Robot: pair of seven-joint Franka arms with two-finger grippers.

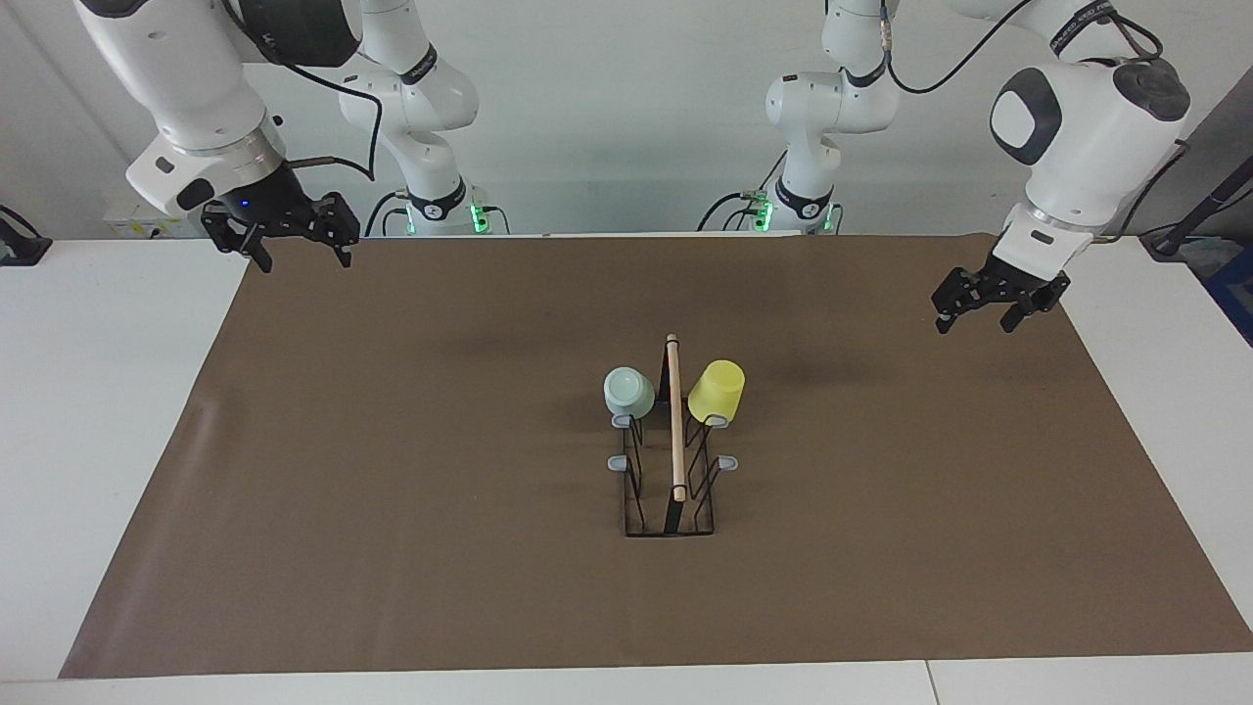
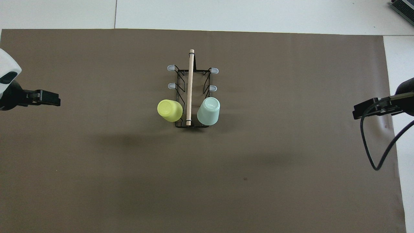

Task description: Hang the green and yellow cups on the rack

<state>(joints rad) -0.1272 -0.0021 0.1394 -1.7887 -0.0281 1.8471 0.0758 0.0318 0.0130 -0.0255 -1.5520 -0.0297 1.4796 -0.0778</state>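
Facing view is showing you both grippers spread and holding nothing: the left gripper (image 1: 989,313) is hanging over the mat's (image 1: 392,490) edge at its own end, the right gripper (image 1: 284,235) likewise. The rack (image 1: 671,490) is standing mid-mat, well apart from both, its rod running toward you. The green cup (image 1: 628,392) and yellow cup (image 1: 717,390) are sitting upturned on its robot-side prongs.

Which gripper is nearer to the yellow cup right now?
Left. The left gripper is up over the mat's edge at its own end, on the side of the rack where the yellow cup hangs; the right gripper is over the other end.
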